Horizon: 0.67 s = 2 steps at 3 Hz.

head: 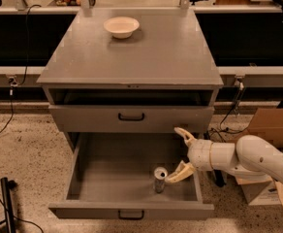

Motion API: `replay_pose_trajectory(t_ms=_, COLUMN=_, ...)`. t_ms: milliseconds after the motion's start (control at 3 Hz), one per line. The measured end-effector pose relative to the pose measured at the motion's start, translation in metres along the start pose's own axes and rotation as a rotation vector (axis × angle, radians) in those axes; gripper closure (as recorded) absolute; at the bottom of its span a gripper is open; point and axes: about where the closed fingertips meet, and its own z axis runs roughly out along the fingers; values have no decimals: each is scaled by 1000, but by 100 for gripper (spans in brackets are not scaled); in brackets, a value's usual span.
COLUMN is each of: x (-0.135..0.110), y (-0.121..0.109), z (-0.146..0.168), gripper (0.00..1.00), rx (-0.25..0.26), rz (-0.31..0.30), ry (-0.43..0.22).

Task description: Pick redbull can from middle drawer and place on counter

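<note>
The redbull can point(159, 180) stands upright on the floor of the pulled-out middle drawer point(112, 178), near its front right. My gripper point(177, 155) reaches in from the right, over the drawer's right side, with its fingers spread open. The lower fingertip point(172, 179) is right beside the can's top, and the upper finger point(183, 133) is up by the closed drawer front. The can is not between the fingers. The counter point(146, 52) is the flat grey top of the cabinet above.
A cream bowl point(121, 26) sits at the back of the counter. A closed drawer front with a black handle point(131, 116) is above the open drawer. A cardboard box point(270, 130) stands at the right, and cables point(6, 203) lie on the floor at the left.
</note>
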Motion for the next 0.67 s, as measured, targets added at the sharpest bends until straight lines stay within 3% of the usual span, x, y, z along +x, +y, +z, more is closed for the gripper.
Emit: replay_pose_trajectory(t_ms=667, x=56, y=45, z=40, gripper=0, rx=-69, rz=6, ry=-91)
